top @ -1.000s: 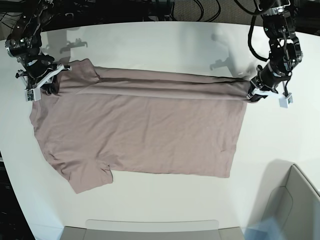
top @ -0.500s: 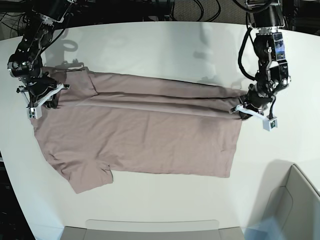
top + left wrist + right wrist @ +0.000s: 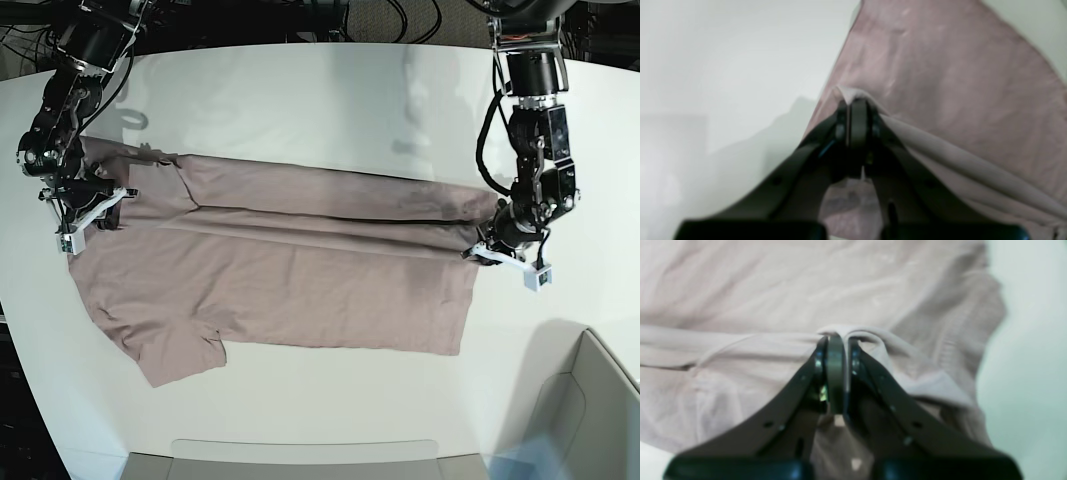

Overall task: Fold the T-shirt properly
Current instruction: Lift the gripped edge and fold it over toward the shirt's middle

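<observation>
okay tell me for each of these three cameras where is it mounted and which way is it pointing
Base: mounted high above the white table, looking down at the spread T-shirt; both arms show, left gripper at the view's right, right gripper at its left.
Left wrist: on the left arm, looking along its shut gripper pinching a fabric edge, table beyond.
Right wrist: on the right arm, looking along its shut gripper clamping folded fabric.
Shared: all three show the T-shirt; each wrist pinch also appears in the base view.
</observation>
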